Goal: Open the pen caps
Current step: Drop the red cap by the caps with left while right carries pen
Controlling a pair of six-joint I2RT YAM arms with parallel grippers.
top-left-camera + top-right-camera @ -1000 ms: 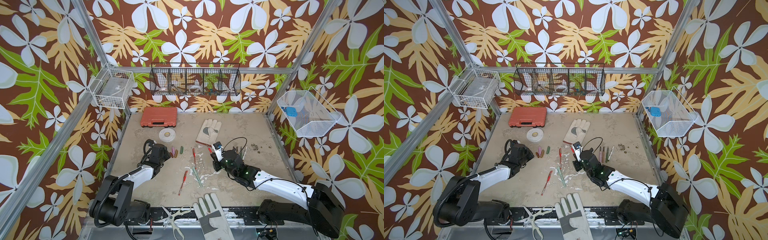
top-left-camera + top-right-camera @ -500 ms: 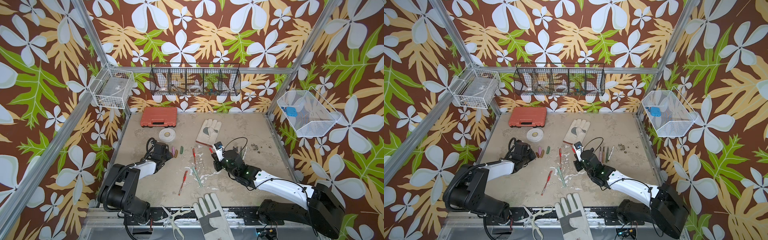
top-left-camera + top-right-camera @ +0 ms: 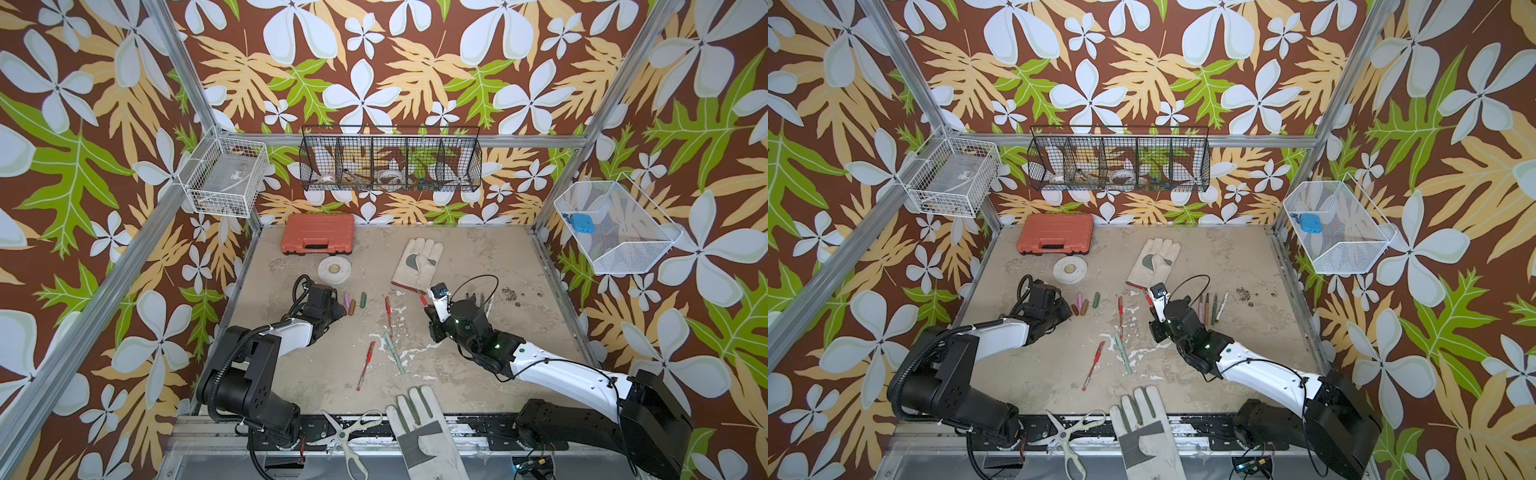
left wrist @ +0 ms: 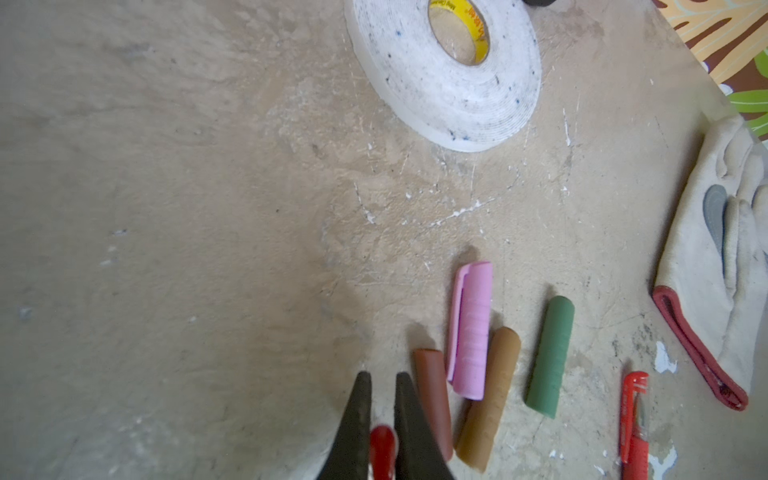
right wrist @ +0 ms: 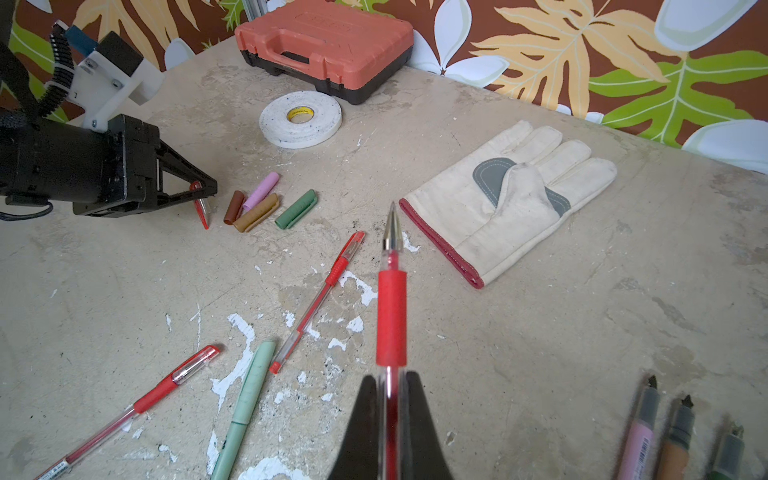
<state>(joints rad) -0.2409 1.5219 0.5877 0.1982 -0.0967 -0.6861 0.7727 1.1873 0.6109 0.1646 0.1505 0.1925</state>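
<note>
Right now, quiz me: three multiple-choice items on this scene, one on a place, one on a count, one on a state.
1. The tape roll lies: A) between the orange case and the loose caps; B) on top of that case; C) inside that case.
2. Caps lying loose by the left claw: A) two; B) four; C) six.
3. The red pen in the right claw is: A) capped; B) bare-tipped; C) snapped.
1A, both top views show it there; 2B, brown, pink, gold, green, the red cap being held; 3B, its metal tip shows in the right wrist view.
</note>
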